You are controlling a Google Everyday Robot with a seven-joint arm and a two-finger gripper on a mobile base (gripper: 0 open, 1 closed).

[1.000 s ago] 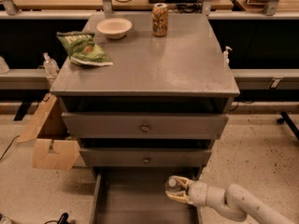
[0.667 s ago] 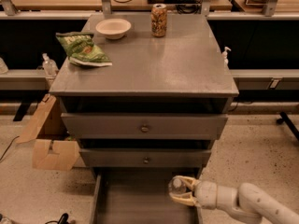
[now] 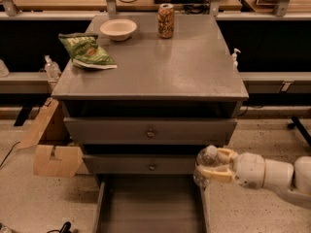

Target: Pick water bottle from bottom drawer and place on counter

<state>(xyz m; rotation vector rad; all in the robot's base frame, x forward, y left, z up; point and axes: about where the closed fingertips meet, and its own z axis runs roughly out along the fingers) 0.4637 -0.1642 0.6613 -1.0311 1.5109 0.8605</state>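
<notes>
A grey three-drawer cabinet is seen from above and in front. The robot's white arm (image 3: pixel 272 174) reaches in from the lower right. Its tool (image 3: pixel 212 165), with two cream-coloured fingers (image 3: pixel 224 155), is pinching a clear ribbed plastic water bottle (image 3: pixel 206 163) from the right side. One finger lies across the near side of the bottle and the other is behind it.

The bottle sits between the fingertips. It is at the right end of the lower knobbed grey drawer (image 3: pixel 146 165) and over the right edge of the bottom drawer (image 3: pixel 150 205). That bottom drawer, a long shallow grey tray, is pulled out towards the camera, and its flat floor shows. The bottle is well below the wide, slightly shiny grey tabletop (image 3: pixel 160 67).

On the tabletop, a green crinkled snack bag (image 3: pixel 86 51) lies at the left. A shallow white bowl (image 3: pixel 118 29) sits behind it, and a patterned drink can (image 3: pixel 166 20) stands upright at the back centre. A brown cardboard box (image 3: pixel 53 152) rests on the speckled floor to the left of the cabinet.
</notes>
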